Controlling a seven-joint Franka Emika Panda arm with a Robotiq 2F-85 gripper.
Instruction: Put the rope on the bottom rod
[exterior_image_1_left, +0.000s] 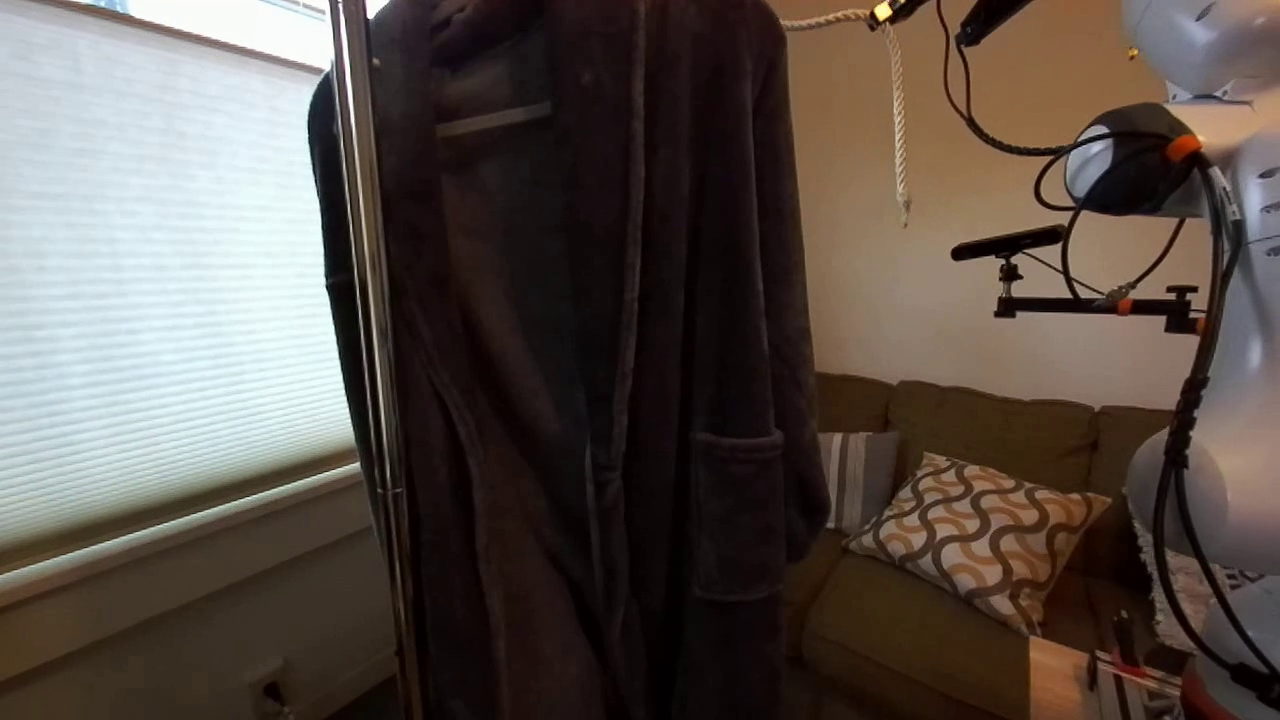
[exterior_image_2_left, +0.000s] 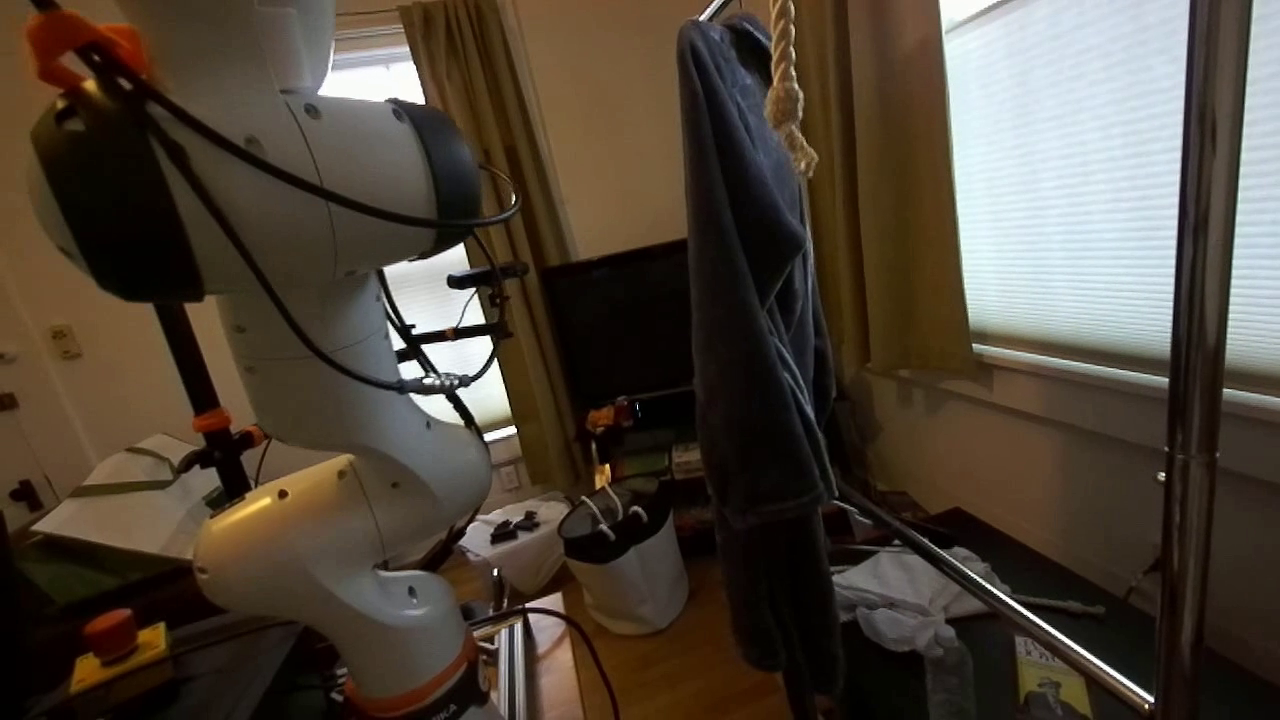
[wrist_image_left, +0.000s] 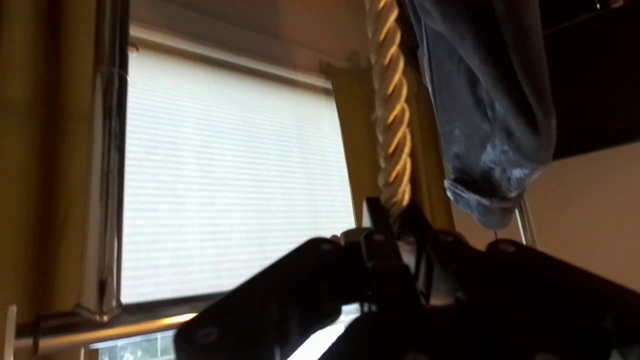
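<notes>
The rope is a thick, twisted, cream-coloured rope (exterior_image_1_left: 898, 110). My gripper (exterior_image_1_left: 884, 14), at the top edge of an exterior view, is shut on it. One frayed end hangs straight down and also shows in an exterior view (exterior_image_2_left: 786, 85). Another stretch runs sideways from the gripper and passes out of sight behind the dark robe. In the upside-down wrist view, the rope (wrist_image_left: 392, 110) comes out between the fingertips (wrist_image_left: 395, 212). The bottom rod (exterior_image_2_left: 1000, 600) is a low chrome bar joined to the rack's upright post (exterior_image_2_left: 1195, 400), below the rope.
A long dark bathrobe (exterior_image_1_left: 700, 300) hangs on the rack and also shows in an exterior view (exterior_image_2_left: 750, 300). A chrome post (exterior_image_1_left: 365, 250) stands in front of it. White cloth (exterior_image_2_left: 910, 590) lies by the bottom rod. A sofa (exterior_image_1_left: 1000, 420) stands behind.
</notes>
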